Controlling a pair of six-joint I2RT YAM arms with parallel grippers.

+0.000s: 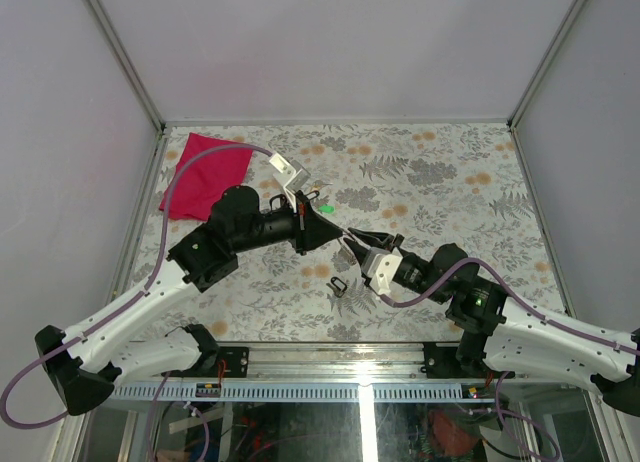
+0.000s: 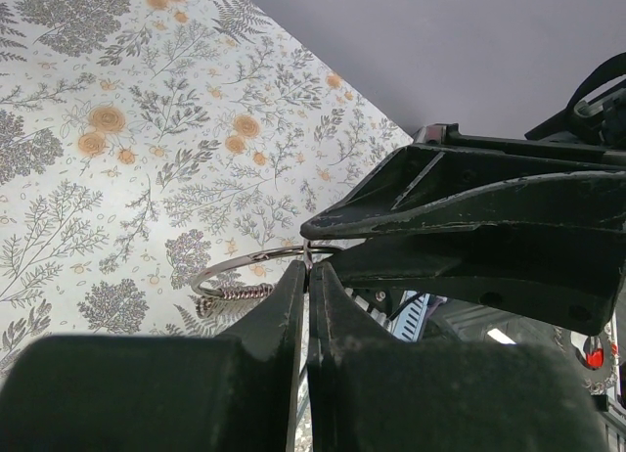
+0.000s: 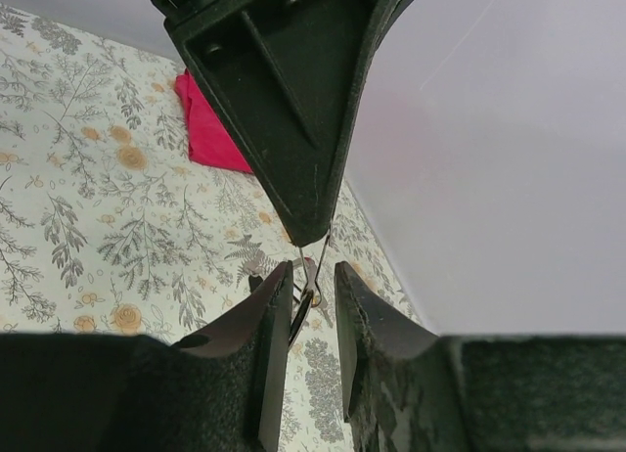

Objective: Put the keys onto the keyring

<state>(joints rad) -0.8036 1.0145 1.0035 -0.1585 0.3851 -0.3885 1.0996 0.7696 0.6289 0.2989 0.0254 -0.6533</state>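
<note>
The two black arms meet over the middle of the flowery surface (image 1: pixel 450 182), with their tips up in the air.

The left pincer (image 2: pixel 307 268) is shut tight. Its two fingers pinch the thin silver wire keyring (image 2: pixel 245 260) by its edge. The keyring sticks out sideways from the fingertips and does not touch the surface. A little silvery coil (image 2: pixel 235 292) sits on the wire at the far end of the ring.

The right pincer (image 3: pixel 313 281) comes in from the other side, almost tip to tip with the left one. Its fingers stand a little way apart, with a clear gap between them, and they are not closed on anything. A small dark thing (image 3: pixel 306 301) hangs in that gap on thin wire, just under the tip of the left pincer. It looks like the free end of the keyring's own wire, but it is too small for me to be sure.

A tiny key with a black plastic loop head (image 1: pixel 338 285) lies flat on the surface. It is near the front edge, just beside the right arm's wrist.

A tiny bright green piece (image 1: pixel 326 209) lies on the surface just behind the two pincers. A crumpled red cloth (image 1: pixel 205 172) lies near the back left corner, well apart from the keyring. The left arm reaches across in front of the cloth.
</note>
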